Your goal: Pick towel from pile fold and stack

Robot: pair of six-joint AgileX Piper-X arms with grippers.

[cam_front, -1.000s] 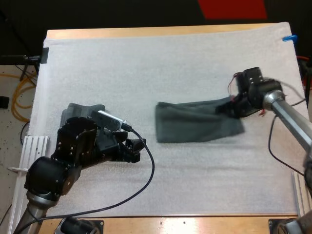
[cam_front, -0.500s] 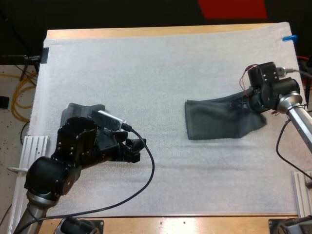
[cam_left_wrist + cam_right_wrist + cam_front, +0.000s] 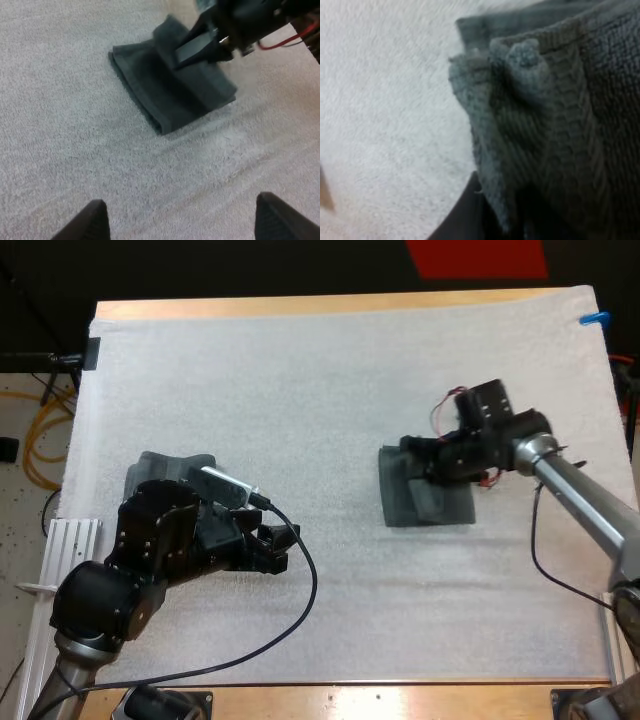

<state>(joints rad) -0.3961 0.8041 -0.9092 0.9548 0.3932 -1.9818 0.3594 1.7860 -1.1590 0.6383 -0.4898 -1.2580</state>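
Right pincer (image 3: 428,462) clamped on edge of towel (image 3: 405,502), cloth bunched between its fingers in right wrist view; gripped edge sits over rest of towel, so likely mid-fold; towel lies doubled on mat (image 3: 300,390), right of centre; left pincer (image 3: 182,225) wide open, empty, high over bare mat, well apart from towel; probably parked out of the way.
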